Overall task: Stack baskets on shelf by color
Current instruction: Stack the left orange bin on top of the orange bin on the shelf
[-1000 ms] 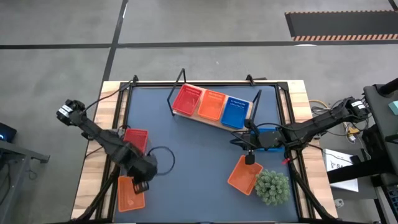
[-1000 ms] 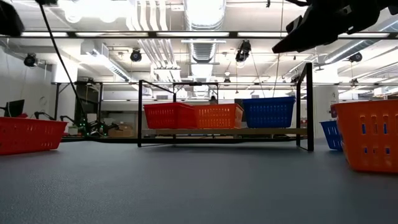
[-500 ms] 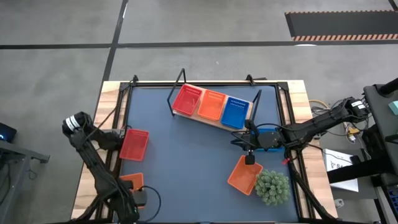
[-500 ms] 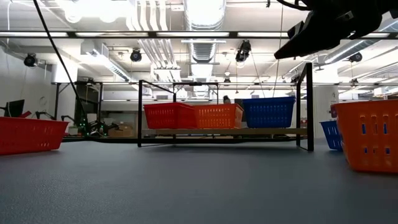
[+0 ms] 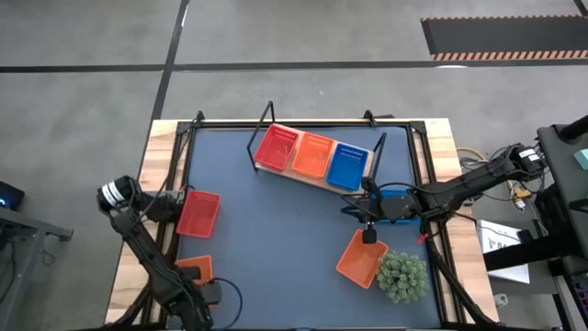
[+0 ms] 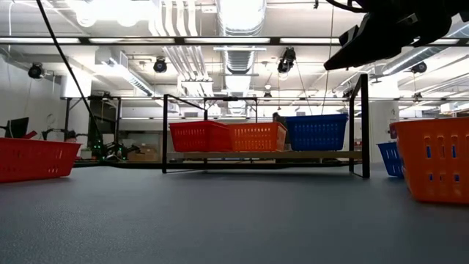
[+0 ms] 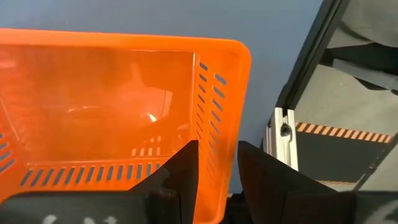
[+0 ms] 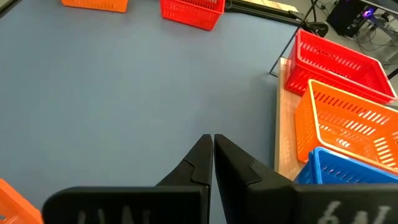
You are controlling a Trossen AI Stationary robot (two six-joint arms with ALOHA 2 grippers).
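1. I am seeing my left gripper (image 7: 214, 171) straddling the wall of an orange basket (image 7: 118, 102) at the near left corner of the table, fingers (image 7: 186, 174) either side of the rim, not yet closed on it.
2. My right gripper (image 8: 213, 158) is hovering over bare tabletop just in front of the shelf (image 5: 317, 176), its fingers pressed together and holding nothing.
3. The shelf is carrying a red basket (image 5: 277, 147), an orange shelf basket (image 5: 314, 155) and a blue basket (image 5: 347, 165) side by side.
4. A loose red basket (image 5: 198, 213) is lying near the left edge; another orange one (image 5: 361, 258) is sitting beside the green plant (image 5: 402, 276).
5. The dark-blue tabletop (image 5: 276, 239) is lying open through the middle.
6. Beyond, the low view is showing ceiling ducts (image 6: 242, 22) and lamps.
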